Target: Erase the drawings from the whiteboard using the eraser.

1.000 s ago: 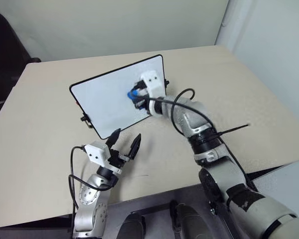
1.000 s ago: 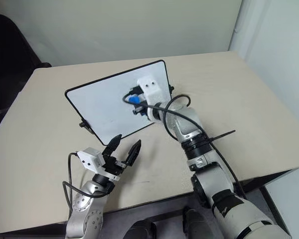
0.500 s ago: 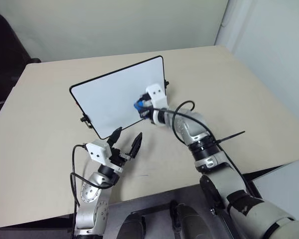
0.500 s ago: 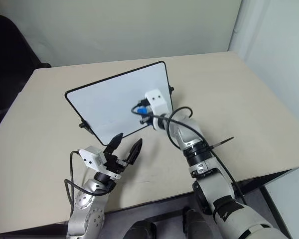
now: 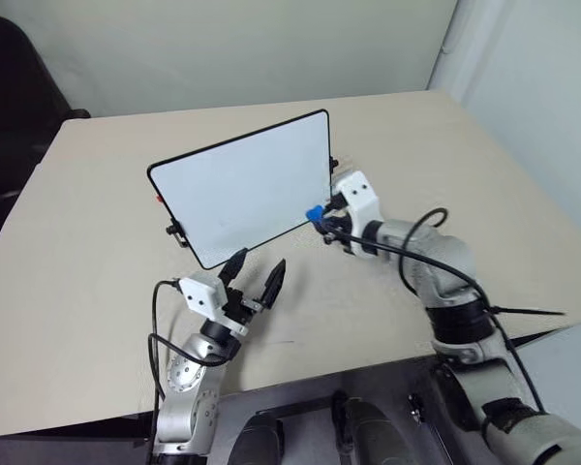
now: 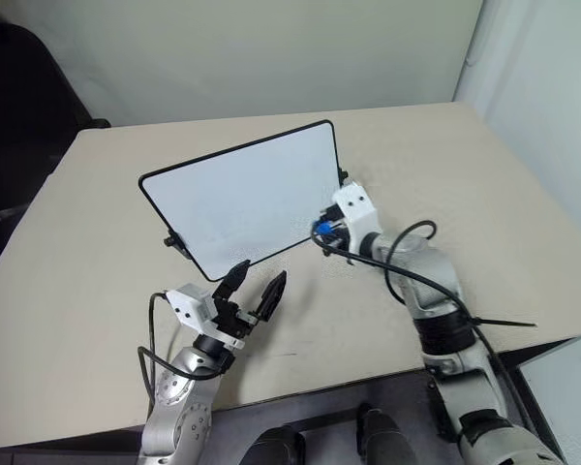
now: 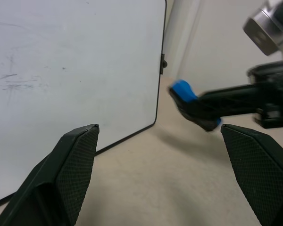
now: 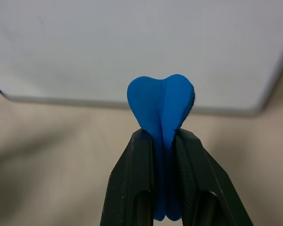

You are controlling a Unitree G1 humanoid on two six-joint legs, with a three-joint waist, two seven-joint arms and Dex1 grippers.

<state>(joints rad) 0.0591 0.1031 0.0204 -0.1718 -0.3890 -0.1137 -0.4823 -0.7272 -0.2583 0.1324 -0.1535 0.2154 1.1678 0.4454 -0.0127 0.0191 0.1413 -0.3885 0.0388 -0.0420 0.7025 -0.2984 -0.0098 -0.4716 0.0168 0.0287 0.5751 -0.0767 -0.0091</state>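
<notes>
Nearest you, your left gripper (image 5: 255, 275) hovers over the beige table (image 5: 87, 291) with its two black fingers spread wide and nothing between them, just short of the whiteboard's near edge. To its right and a little farther, your right gripper (image 5: 321, 221) has its fingers pressed together, pinching the blue eraser (image 5: 314, 212), which is squashed into a folded lobe past the fingertips. The eraser sits off the board, just beside its near right corner. Beyond it the whiteboard (image 5: 242, 184) stands on the table, its surface wiped white, with only faint grey smudges (image 7: 12, 81) visible close up.
</notes>
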